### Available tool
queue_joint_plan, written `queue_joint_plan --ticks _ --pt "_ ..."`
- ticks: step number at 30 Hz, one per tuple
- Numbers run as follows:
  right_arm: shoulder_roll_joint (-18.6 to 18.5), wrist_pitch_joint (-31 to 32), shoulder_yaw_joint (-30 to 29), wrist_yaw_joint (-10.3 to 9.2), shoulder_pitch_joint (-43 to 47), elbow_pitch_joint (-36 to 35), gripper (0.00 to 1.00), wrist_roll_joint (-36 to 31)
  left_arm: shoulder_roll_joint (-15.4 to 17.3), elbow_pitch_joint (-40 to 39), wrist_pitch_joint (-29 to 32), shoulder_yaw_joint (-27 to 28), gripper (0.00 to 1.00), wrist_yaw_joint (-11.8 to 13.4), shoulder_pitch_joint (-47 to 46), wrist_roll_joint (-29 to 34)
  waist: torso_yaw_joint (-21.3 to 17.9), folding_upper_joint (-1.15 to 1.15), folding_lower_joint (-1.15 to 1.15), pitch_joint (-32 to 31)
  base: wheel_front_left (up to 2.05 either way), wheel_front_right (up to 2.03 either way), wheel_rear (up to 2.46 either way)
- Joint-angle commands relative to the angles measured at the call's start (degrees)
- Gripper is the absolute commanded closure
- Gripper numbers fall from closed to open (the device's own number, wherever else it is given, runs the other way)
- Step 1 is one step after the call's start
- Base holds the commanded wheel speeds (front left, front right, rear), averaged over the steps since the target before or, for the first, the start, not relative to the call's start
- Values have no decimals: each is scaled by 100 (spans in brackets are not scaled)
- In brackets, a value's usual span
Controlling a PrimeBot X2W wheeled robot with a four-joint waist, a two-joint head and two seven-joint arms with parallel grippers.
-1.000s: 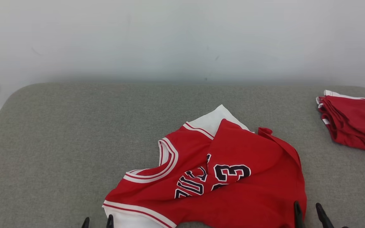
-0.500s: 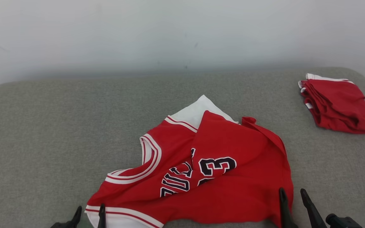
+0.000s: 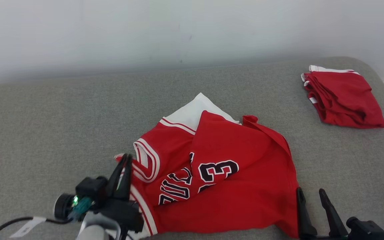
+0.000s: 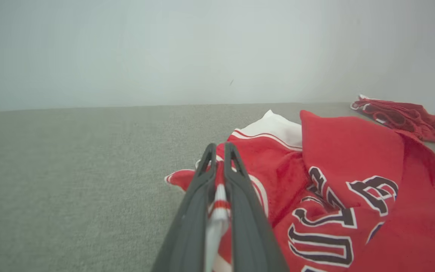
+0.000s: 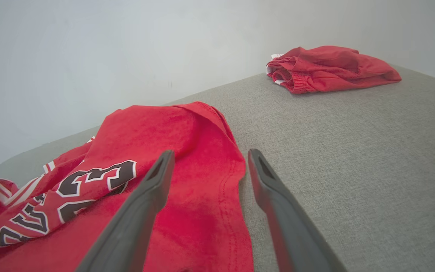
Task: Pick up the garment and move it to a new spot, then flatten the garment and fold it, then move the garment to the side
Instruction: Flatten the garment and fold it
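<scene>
One grey fabric surface (image 3: pixel 45 126), white wall (image 3: pixel 178 26) behind, jersey (image 3: pixel 242 150) ctr

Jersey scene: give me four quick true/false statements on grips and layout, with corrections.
1. The left gripper is shut on the striped trim of the red jersey. True.
2. The right gripper clamps the jersey's hem. False: its jaws stand open, one finger over the jersey, one over the grey upholstered surface.
3. The folded red shorts lie apart from the jersey, toward the robot's far right. True.
4. The jersey lies spread flat. False: it is crumpled, with a flap folded over its lettering.
</scene>
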Motion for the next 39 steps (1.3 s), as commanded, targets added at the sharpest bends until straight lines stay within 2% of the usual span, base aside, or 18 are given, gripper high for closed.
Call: queue_joint_plan --ticks 1,6,9,10,11,15,23,30,34,39 --pt "2 -11 0 -12 -104 -29 0 -9 14 -47 -5 -140 100 -6 -165 -37 -34 0 -1 16 0 0 0" --pt "1 -11 16 -12 -182 19 0 7 -2 220 -5 -724 100 -6 -448 -131 -78 0 -1 -9 0 0 0" --pt "3 -11 62 -12 -209 83 0 24 20 528 -6 -855 98 -5 -528 -178 -79 0 -1 -52 0 0 0" --pt "0 -11 61 -12 -205 93 0 29 17 571 -5 -848 60 -5 -527 -182 -71 0 -1 -65 0 0 0" --pt "-1 -11 54 -12 -189 101 0 39 10 580 -6 -797 0 -5 -502 -192 -53 0 -1 -86 0 0 0" --pt "2 -11 16 -12 -92 91 0 68 59 467 -5 -616 0 -4 -288 -153 40 0 -1 -166 0 0 0" --pt "0 -11 -32 -12 78 45 0 75 264 -151 -5 188 0 0 551 -100 210 0 -1 -295 0 0 0" --pt "-1 -11 -217 -12 259 -166 0 -32 200 -633 -5 793 0 12 1354 -109 225 0 -1 -370 0 0 0" --pt "2 -11 -271 -12 465 -108 0 -133 115 -577 -5 879 0 7 1747 -93 255 0 -1 -365 0 0 0" --pt "-3 -11 -209 -12 526 158 0 -495 94 -254 -5 873 0 2 1740 -101 235 0 -1 -338 0 0 0"
